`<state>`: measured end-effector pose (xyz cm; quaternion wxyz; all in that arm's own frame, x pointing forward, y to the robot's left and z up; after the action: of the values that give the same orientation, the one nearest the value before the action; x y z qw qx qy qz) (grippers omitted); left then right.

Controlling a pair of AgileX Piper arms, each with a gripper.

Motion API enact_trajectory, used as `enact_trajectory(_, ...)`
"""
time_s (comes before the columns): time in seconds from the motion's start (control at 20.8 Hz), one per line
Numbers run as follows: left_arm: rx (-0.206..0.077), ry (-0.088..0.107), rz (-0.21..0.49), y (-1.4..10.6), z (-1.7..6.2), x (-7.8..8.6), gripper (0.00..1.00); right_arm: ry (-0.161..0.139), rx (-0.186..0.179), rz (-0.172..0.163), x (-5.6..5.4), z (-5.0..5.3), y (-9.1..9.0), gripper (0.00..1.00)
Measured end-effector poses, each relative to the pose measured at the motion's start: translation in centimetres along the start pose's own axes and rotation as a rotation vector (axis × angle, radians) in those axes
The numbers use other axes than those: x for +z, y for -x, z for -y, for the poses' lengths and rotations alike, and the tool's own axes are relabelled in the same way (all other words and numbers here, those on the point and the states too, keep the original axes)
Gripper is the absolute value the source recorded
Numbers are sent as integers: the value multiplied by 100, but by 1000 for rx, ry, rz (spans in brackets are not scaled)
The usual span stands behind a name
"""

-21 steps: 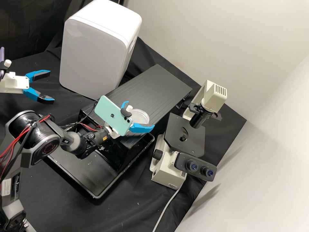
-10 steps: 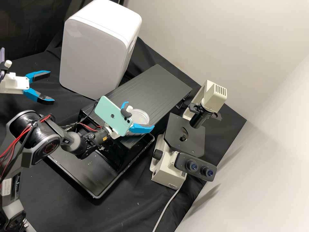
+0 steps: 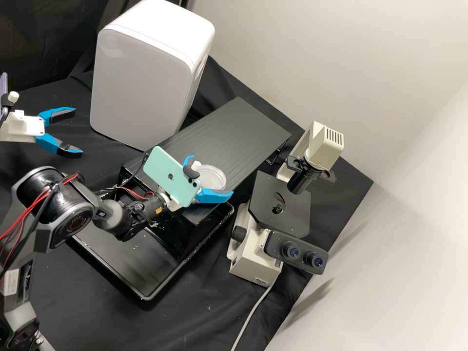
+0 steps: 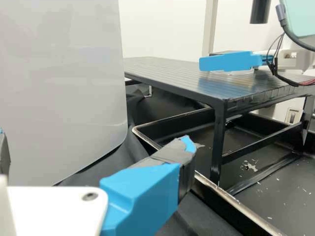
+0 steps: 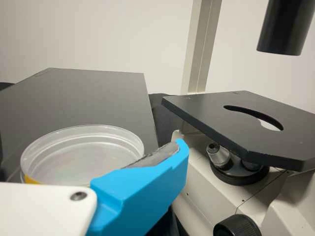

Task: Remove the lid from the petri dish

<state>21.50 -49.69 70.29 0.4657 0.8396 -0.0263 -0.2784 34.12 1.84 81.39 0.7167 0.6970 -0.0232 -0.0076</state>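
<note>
The petri dish sits with its clear lid on, atop a black raised platform, close to the platform's edge that faces the microscope. A strip of yellow shows low on the dish's side in the right wrist view.

The right hand is at the dish with its jaws spread wide and the dish between them. One blue finger lies just beside the rim on the microscope side; whether it touches the rim I cannot tell. The other finger is partly hidden behind a mint-green phone clamped on that wrist. The hand has hold of nothing that can be made out.

The platform stands in a shallow black tray on the worktop, which is covered in black cloth. The microscope stands just beside the tray, its black stage level with the dish. A tall white box stands at the platform's far side.

The left hand hangs over the cloth, well apart from the dish, on the other side of the white box. Its jaws are wide open and it is empty.
</note>
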Motion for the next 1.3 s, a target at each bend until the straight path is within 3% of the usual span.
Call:
enact_trajectory(0.38,2,2,-6,0,-1,-5,100,-2,2,2,7,-6,0,100)
enact_trajectory(0.43,2,2,-6,0,-1,-5,100,-4,2,2,7,-6,0,0)
enact_trajectory(0.72,1,2,-3,0,0,0,100,-33,7,8,29,-28,-1,0)
enact_trajectory(1.3,1,2,-3,0,0,0,100,-28,4,4,28,-27,-1,0)
